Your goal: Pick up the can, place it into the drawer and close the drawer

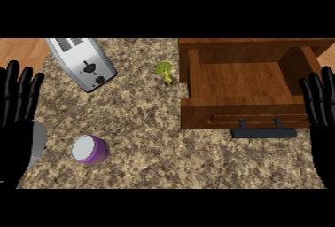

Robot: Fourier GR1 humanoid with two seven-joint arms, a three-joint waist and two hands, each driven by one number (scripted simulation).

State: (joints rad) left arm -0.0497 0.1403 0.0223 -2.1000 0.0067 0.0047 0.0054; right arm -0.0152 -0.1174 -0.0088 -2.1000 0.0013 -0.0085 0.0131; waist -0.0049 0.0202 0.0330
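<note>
Nearest us, the purple can [88,149] stands upright on the speckled desk [144,128], down at the left. Left robot hand [16,111] rests at the left edge, fingers straight, released; right robot hand [321,115] likewise at the right edge. Beyond, the wooden drawer [242,80] sits pulled open, its black handle [263,132] facing us. Farther back lie a green broccoli piece [165,71] and a toaster [82,62].

You are looking down on a speckled stone surface [144,115]; a toaster [83,63] lies at its far left; a small green vegetable [164,71] sits beside the open wooden drawer [239,95]; a purple can [89,149] stands near left.
</note>
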